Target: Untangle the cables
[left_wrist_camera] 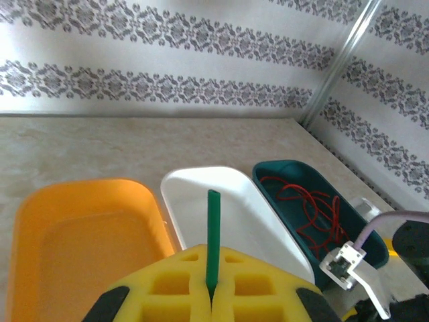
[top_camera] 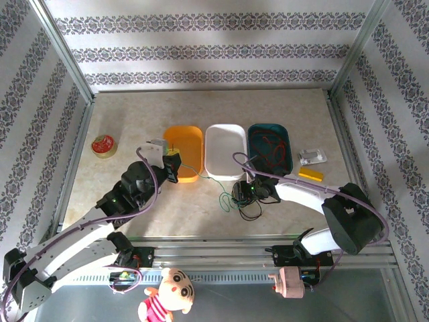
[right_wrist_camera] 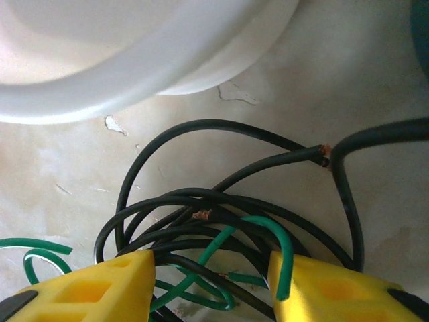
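**Entry: black-and-green knot on the bench, just near of the white tray**

Left tool (top_camera: pixel 172 166): closed on the green cable (left_wrist_camera: pixel 213 228), with a short end standing up from between its pads. It was held over the orange tray (top_camera: pixel 188 137).

Right tool (right_wrist_camera: pixel 209 282): open, with one pad on each side of the knot. Loops of the black cables (right_wrist_camera: pixel 221 201) and green coils lay in the gap, on the bench (top_camera: pixel 301 107) beside the rim of the white tray (top_camera: pixel 224 144).

Red cables (top_camera: pixel 271 147): in the teal tray (top_camera: pixel 253 134), apart from the knot.

Governing relation: the knot lay right and near of the left tool and directly under the right tool, so the right arm was the nearer. The green strand appeared to run far-left to near-right between the two tools. Judged: any freeing pull would follow that line.

Obscured: the crossings nearest the right pads were cut off at the wrist view's lower edge. Whether those pads touched any strand could not be told. The number of black strands was unclear. The green run showed only faintly from above.
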